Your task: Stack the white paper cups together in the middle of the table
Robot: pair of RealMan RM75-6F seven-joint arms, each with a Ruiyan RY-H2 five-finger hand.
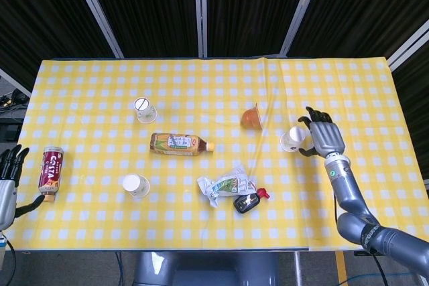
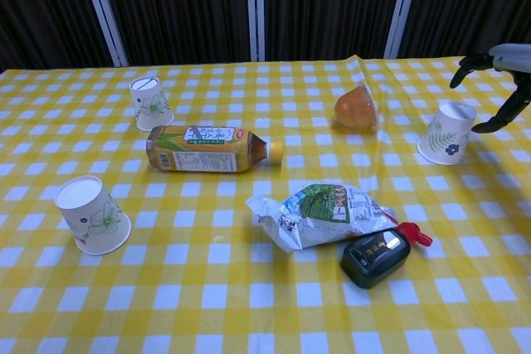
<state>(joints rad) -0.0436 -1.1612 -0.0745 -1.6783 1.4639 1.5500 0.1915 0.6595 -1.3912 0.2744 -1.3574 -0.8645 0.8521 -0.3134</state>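
The right hand (image 1: 320, 135) is hanging just beside the right cup (image 1: 293, 138), on that cup's outer side, so the cup is standing toward the middle of the surface (image 1: 94, 85) from the palm; the fingers are spreading apart and curving toward the cup, holding nothing, and in the chest view the fingertips (image 2: 461, 61) are showing above and to the side of the rim, with no contact that I can make out. This cup is sitting upside down, its mouth facing down toward the table, its long axis upright rather than leaning, so a side-on wrap looks the likely grasp to me.

The other two cups are standing well apart on the left half: the back cup (image 1: 145, 110) is sitting beyond the tea bottle (image 1: 181, 143), and the front cup (image 1: 135, 185) is sitting nearer the robot's edge, both upside down; neither is stacked yet, so the task is barely beginning. The left hand (image 1: 8, 177) is waiting at the left edge, just beside the brown bottle (image 1: 51, 168), its fingers apart and gripping nothing; it is nearer those two cups than the right hand is. The snack bag (image 1: 226, 185) and the black bottle (image 1: 248, 201) are occupying part of the middle, which may be crowding the stacking spot; an orange thing (image 1: 251, 118) is lying near the right cup.
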